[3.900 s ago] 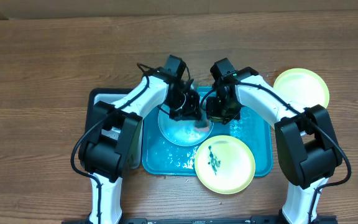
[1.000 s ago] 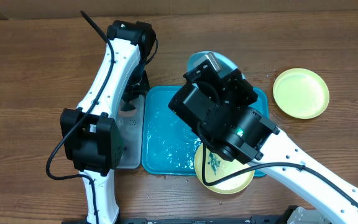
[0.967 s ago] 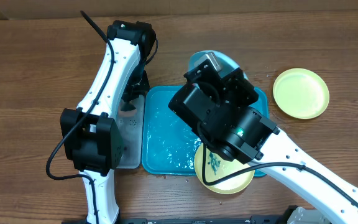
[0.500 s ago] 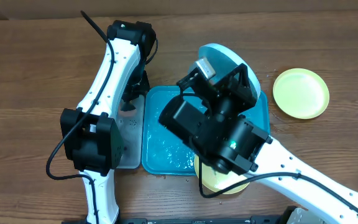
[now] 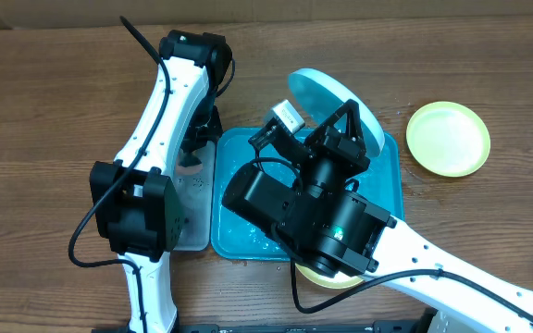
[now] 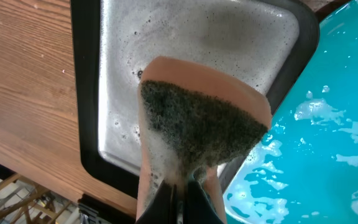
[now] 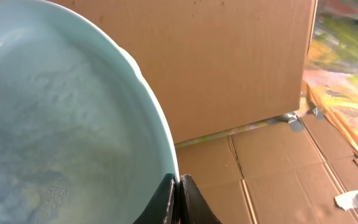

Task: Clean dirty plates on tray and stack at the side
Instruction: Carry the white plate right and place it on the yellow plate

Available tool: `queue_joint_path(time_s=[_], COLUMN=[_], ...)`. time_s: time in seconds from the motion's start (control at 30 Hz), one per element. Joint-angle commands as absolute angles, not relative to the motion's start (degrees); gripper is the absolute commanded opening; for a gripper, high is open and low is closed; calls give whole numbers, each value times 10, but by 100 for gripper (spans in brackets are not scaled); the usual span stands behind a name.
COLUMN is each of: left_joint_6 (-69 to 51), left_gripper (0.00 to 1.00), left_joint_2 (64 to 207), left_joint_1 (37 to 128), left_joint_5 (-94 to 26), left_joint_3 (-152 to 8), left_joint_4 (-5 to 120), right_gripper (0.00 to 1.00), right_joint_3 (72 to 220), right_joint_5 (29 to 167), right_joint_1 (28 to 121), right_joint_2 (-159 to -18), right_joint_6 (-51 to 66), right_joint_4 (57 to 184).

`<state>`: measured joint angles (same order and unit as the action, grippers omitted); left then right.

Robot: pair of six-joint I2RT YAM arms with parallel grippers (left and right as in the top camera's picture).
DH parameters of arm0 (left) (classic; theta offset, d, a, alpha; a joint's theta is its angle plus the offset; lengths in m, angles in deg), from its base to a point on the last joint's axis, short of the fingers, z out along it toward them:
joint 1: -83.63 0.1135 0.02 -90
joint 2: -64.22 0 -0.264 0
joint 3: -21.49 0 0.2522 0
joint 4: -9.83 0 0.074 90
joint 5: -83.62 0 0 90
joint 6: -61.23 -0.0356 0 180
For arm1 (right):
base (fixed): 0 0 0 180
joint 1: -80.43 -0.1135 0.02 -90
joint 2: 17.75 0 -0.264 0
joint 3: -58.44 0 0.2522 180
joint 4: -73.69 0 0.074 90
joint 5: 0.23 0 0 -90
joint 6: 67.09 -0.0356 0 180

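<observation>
Wooden bench (image 5: 44, 111): right jaws pinch the plate (image 5: 320, 92), which we find now lifted off the tray (image 5: 231, 153), ready for stacking; left jaws pinch sponge (image 6: 197, 124).

A brown wooden bench (image 5: 44, 111); a cardboard wall (image 7: 229, 56) stands behind. The wall is flattened cardboard (image 7: 272, 174); its seams are taped.

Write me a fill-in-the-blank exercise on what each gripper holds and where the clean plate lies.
The lifted plate in the right gripper is ___ in colour.
The left gripper holds a ___ over the grey metal tray.
The yellow-green plate with no smears lies on the ___, outside the turquoise tray.
Missing words: light blue; sponge; table.
</observation>
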<state>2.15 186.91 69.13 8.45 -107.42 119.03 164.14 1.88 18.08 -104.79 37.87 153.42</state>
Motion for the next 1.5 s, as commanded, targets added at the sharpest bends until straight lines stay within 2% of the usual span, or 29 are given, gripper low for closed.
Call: queue_joint_path(time_s=[0.0, 0.27, 0.4, 0.5, 0.63, 0.73, 0.83, 0.93, 1.03, 1.13, 1.17, 1.27, 1.4, 1.47], left_joint_6=[8, 8, 8, 8, 8, 8, 8, 8, 8, 8, 8, 8, 8, 8], left_gripper=[4, 5, 4, 4, 4, 4, 4, 4, 4, 4, 4, 4, 4, 4], left_joint_2=[1856, 1856, 1856, 1856, 1856, 1856, 1856, 1856, 1856, 1856, 1856, 1856, 1856, 1856], left_joint_1=[696, 696, 696, 696, 696, 696, 696, 696, 696, 696, 696, 696, 696, 696], left_joint_5=[90, 91, 90, 91, 90, 90, 90, 90, 90, 90, 90, 90, 90, 90], left_joint_3=[-1087, -1087, -1087, -1087, -1087, -1087, -1087, -1087, -1087, -1087, -1087, -1087, -1087, -1087], left_joint_4=[1196, 1196, 1196, 1197, 1196, 1202, 1197, 1200, 1202, 1204, 1204, 1203, 1204, 1204], right_gripper=[4, 4, 4, 4, 4, 4, 4, 4, 4, 4, 4, 4, 4, 4], right_joint_3=[1657, 1657, 1655, 1655, 1655, 1655, 1655, 1655, 1655, 1655, 1655, 1655, 1655, 1651], right_joint_5=[-3, 0, 174, 54, 177, 69, 215, 120, 222, 125, 132, 271, 424, 560], right_joint_1=[178, 178, 220, 230, 245, 231, 244, 242, 247, 243, 235, 251, 304, 356], right_joint_2=[-1040, -1040, -1041, -1043, -1043, -1045, -1044, -1049, -1050, -1054, -1052, -1053, -1064, -1071], right_joint_6=[380, 373, 354, 324, 350, 302, 331, 262, 290, 230, 218, 217, 112, 68], right_joint_4=[1527, 1512, 1506, 1509, 1489, 1510, 1492, 1529, 1514, 1549, 1551, 1558, 1577, 1573])
